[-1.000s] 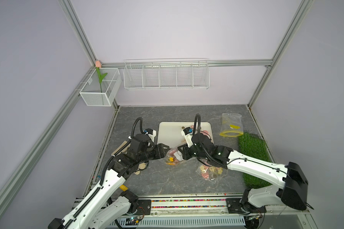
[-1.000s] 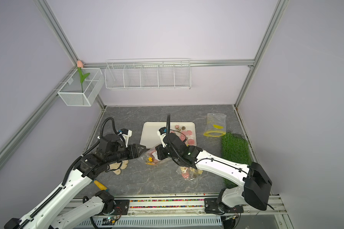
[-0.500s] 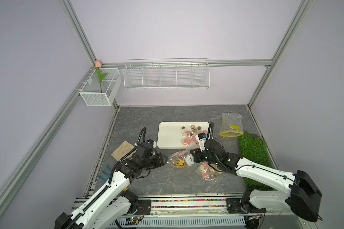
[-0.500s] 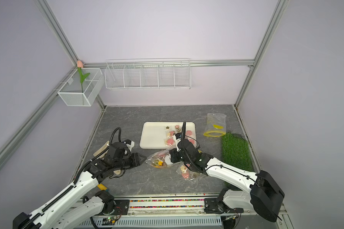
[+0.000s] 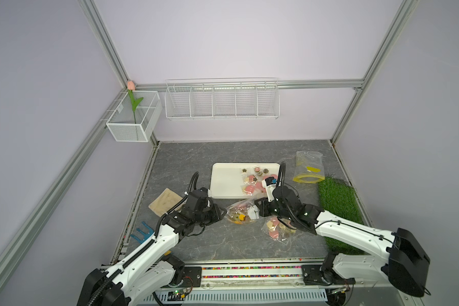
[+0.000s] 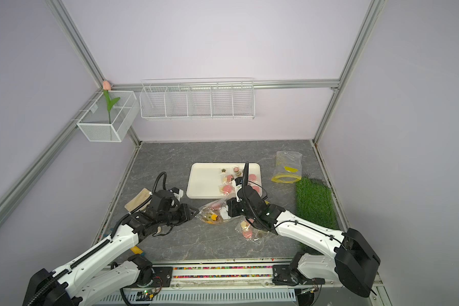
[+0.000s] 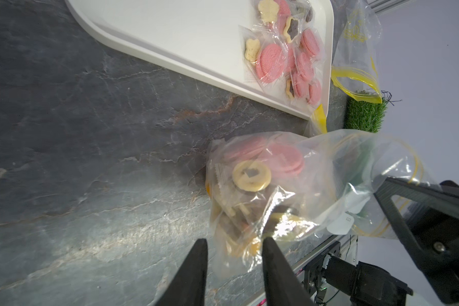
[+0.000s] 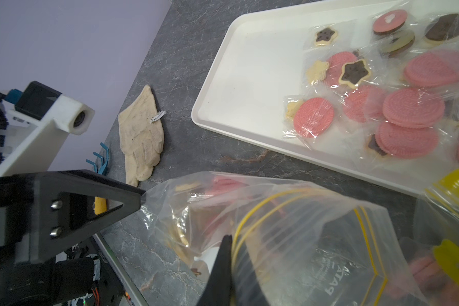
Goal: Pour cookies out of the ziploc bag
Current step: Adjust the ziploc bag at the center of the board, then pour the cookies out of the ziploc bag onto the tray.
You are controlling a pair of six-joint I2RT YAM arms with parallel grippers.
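Primary risk: your left gripper (image 7: 235, 239) has its jaws apart around only the thin corner film at the closed end of the ziploc bag (image 5: 240, 213). If they close on that sliver alone, I judge the film may slip free on the lift and leave the cookies (image 7: 252, 176) heaped inside. The bag is held above the tabletop (image 5: 196, 159) just short of the white tray (image 5: 225, 182), so tipping it where it is would likely spill onto the stone, not the tray. Your right gripper (image 8: 227, 237) has its jaws clamped on the yellow-zip rim at the bag's mouth, which appears to gape. I cannot tell whether one wall or both are pinched there. A pinch on both would narrow the opening and could choke the pour. A second filled bag (image 5: 276, 229) lies on the tabletop right under your right arm and could be dragged as that arm moves. Pose: both arms reach low and forward and face each other across the bag, the left at its closed end and the right at its mouth. Wrapped cookies already lie on the tray, at its end nearer your right arm.
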